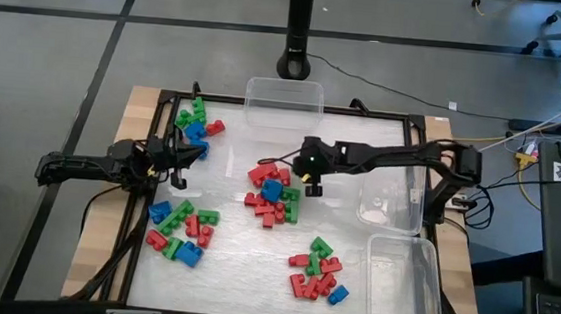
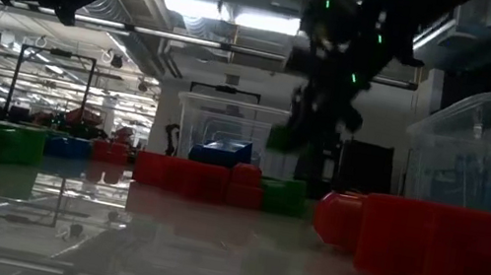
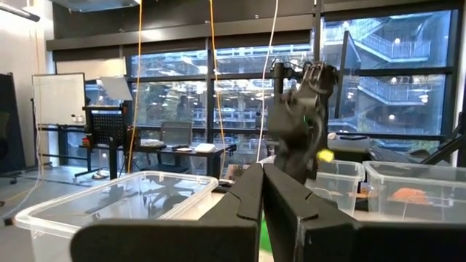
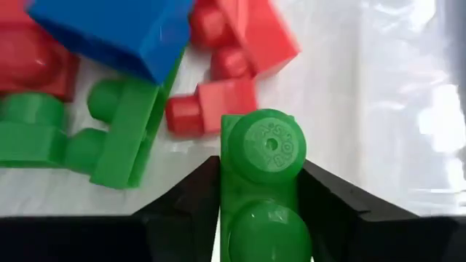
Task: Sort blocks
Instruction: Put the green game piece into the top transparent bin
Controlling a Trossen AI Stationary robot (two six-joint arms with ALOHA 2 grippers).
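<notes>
My right gripper (image 4: 258,191) is clamped on a green block (image 4: 262,175), one dark finger pressed against each side of it, its round stud facing the wrist camera; from above, that gripper (image 1: 314,188) sits just beside the middle pile of blocks (image 1: 272,199), on the side nearer the clear tubs, and in the low view the green piece (image 2: 281,138) hangs off the table surface above the row of bricks. Right next to the held block, the middle pile shows a blue brick (image 4: 124,33) lying over a green one (image 4: 116,138), with red pieces (image 4: 211,105) around them. Three other heaps lie apart from the middle pile: one toward the far left corner (image 1: 196,125), one on the near left (image 1: 181,231), and one on the near right (image 1: 317,275). One clear tub (image 1: 285,102) stands at the far edge beyond the middle pile, and two more (image 1: 403,277) stand along the right edge. My left gripper (image 1: 178,165) waits well to the left of the middle pile, its fingers (image 3: 251,196) pressed together and holding nothing
</notes>
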